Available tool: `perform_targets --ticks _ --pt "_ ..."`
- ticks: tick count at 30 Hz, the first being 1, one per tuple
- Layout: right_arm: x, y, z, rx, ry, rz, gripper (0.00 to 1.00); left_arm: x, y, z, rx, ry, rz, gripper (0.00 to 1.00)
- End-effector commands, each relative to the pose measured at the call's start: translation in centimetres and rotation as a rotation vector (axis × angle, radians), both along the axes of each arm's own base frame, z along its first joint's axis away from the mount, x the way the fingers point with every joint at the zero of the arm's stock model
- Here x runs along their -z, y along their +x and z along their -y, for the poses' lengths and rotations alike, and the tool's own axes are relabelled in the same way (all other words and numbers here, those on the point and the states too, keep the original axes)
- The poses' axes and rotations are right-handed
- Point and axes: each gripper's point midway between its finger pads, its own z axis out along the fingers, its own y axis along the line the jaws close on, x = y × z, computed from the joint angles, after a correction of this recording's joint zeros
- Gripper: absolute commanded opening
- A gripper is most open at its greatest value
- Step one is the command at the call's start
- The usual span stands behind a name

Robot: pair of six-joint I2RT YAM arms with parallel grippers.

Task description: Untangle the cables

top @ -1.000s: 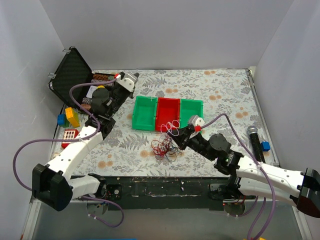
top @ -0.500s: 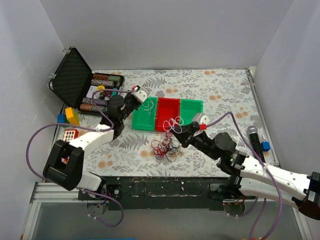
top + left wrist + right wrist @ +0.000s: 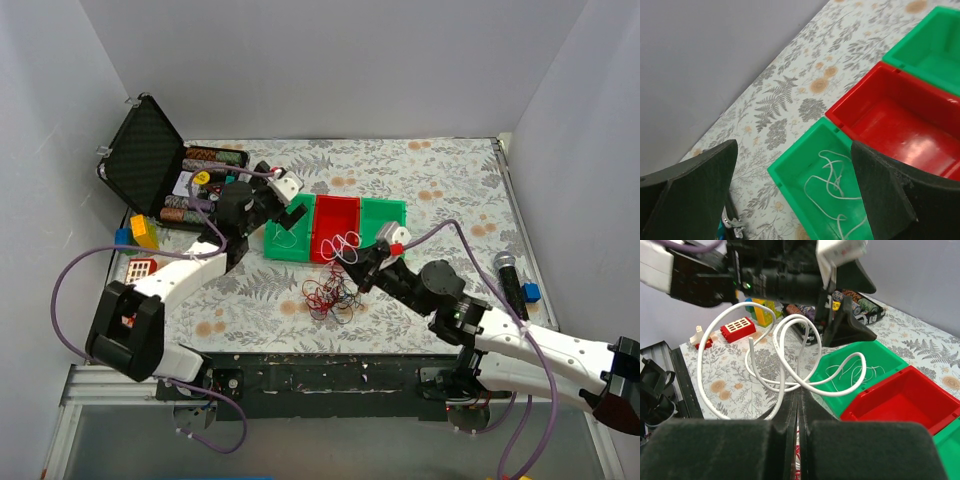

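Top external view: the left gripper hangs with its jaws spread wide and nothing between them above the left green bin, where a thin white cable lies loosely coiled. Across the worktop, the right gripper is clenched on a second white cable, whose loops stand up over the near edge of the red bin. The tangle of cables, mostly red with black strands, rests on the floral cloth just in front of the bins, close beside the right gripper. An open black case stands at the far left corner.
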Motion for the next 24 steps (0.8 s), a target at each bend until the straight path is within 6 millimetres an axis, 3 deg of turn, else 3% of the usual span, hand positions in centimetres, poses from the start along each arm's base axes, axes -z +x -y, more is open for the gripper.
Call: perform_targets --ticks 1,4,8,14,21,24 --pt "-2.8 0.5 -0.6 0.012 0.050 0.029 0.01 -7.0 -6.1 2.7 0.272 -0.106 -0.029 0.98" --pt "-3.2 0.8 -1.2 0.011 0.054 0.037 0.01 -6.6 -13.0 4.4 0.551 -0.107 -0.175 0.98" --pt "-4.3 1.2 -2.1 -0.005 0.060 0.047 0.01 -5.6 -19.1 5.0 0.808 -0.115 -0.271 0.98" --pt "-4.8 0.6 -3.6 -0.075 0.058 0.026 0.01 -5.7 -21.1 5.5 0.906 -0.125 -0.286 0.98" --pt "-7.6 0.0 -3.8 -0.107 0.130 0.053 0.01 -2.6 -22.7 6.8 0.974 -0.086 -0.345 0.98" --pt "-8.4 -0.2 -4.3 -0.131 0.134 0.062 0.01 -3.3 -22.8 7.8 0.980 -0.109 -0.334 0.96"
